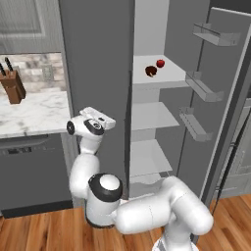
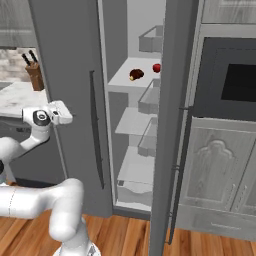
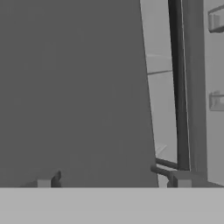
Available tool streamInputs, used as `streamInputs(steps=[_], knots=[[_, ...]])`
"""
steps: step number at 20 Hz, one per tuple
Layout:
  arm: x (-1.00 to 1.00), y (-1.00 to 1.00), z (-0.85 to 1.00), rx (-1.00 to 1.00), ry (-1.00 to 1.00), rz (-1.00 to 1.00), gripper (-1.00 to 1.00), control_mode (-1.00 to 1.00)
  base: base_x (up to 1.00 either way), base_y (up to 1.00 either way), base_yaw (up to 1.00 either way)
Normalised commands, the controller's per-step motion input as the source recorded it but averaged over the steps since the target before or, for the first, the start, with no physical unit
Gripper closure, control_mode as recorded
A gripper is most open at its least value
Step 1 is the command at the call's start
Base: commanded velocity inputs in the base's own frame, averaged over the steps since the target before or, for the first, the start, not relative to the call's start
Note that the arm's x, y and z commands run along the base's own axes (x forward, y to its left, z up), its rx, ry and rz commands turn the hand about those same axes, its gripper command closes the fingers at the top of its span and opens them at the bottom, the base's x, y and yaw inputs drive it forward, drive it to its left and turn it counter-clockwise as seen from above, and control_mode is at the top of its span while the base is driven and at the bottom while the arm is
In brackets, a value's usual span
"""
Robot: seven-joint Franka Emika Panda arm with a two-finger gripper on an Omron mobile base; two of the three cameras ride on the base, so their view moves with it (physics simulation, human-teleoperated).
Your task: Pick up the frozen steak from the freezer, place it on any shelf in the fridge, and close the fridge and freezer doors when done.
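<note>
Gripper (image 3: 113,183) spread wide, holding nothing, facing the closed grey freezer door (image 1: 98,73). Frozen steak (image 1: 151,71) sits on an upper fridge shelf (image 1: 166,78), just beside a red ball (image 1: 160,63). Fridge door (image 1: 220,98) stands open, bins showing.

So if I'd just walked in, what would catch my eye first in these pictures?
Probably the big white robot arm coiled in front of a tall grey appliance, its open gripper close against the closed grey door. Next, the wider door standing open on white shelves, with a small dark brown steak and a bright red ball side by side on a shelf.
</note>
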Motion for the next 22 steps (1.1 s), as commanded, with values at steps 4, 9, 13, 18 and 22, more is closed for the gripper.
streamInputs(steps=[4,9,13,18,22], knots=[[0.92,-0.69,0.00,0.01,-0.02,0.12,-1.00,-1.00,0.00,0.00,0.00],[0.63,-0.18,0.00,0.00,0.05,0.07,-1.00,-1.00,0.00,0.00,0.00],[-0.57,0.00,0.33,0.00,0.17,0.00,-1.00,-1.00,0.00,0.00,0.00],[-1.00,0.00,0.99,0.00,0.10,0.01,-1.00,-1.00,0.00,0.00,0.00],[-1.00,0.00,1.00,0.00,0.11,0.06,-1.00,-1.00,0.00,0.00,0.00]])
